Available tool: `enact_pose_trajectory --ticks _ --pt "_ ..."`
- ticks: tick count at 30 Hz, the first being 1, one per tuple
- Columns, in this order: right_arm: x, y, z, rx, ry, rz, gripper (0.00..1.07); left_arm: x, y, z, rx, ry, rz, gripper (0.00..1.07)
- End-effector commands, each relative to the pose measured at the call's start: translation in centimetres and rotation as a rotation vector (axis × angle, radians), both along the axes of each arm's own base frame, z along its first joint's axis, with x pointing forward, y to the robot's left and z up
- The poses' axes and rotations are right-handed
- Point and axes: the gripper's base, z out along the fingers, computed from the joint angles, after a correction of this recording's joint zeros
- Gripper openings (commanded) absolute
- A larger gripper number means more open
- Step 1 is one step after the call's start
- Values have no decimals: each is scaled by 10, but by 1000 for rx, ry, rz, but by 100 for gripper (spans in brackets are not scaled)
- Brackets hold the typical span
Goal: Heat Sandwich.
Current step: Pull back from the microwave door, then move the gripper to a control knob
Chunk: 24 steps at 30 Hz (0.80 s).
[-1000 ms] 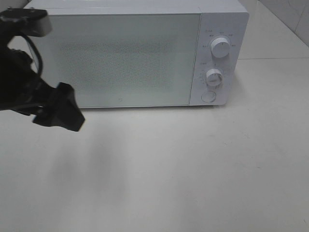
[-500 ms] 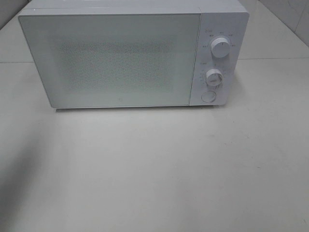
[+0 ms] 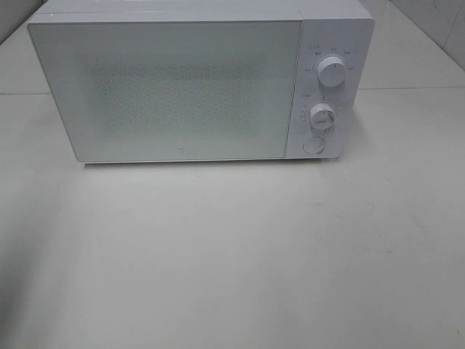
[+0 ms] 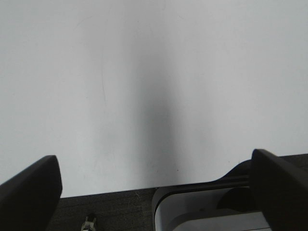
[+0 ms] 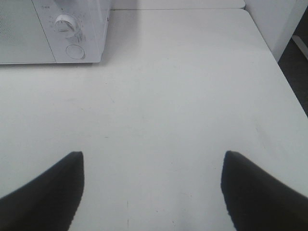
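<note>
The sandwich is out of view in every frame. A white microwave stands at the back of the table with its frosted door closed; two knobs and a round button sit on its right panel. Its knob corner also shows in the right wrist view. My left gripper hangs open over bare white table near a dark edge, nothing between its fingers. My right gripper is open too, over the table in front and to the right of the microwave. Neither gripper shows in the exterior view.
The white tabletop stretches in front of the microwave. In the right wrist view the table's edge drops to a dark floor beside a white block. A white rounded base lies beyond the table edge in the left wrist view.
The left arm, which stood at the microwave's left side a second ago, has pulled out of the exterior view. The microwave door stays closed.
</note>
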Motion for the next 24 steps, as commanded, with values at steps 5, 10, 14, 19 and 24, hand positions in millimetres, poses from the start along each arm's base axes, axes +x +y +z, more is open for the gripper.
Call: enact_pose_trajectory --ticks 5,10,14,19,24 --pt "-3 0 0 -13 -31 1 76 -40 -2 -14 3 -64 11 104" --pt "-3 0 0 -13 -31 1 76 -56 -3 -20 8 -151 15 104" --pt "-3 0 0 -13 -31 1 76 -64 -4 -20 -3 -239 39 104" --pt "-3 0 0 -13 -31 1 76 -78 -4 -17 9 -344 42 104" --pt "-3 0 0 -13 -31 1 76 -96 -5 -12 15 -464 42 104"
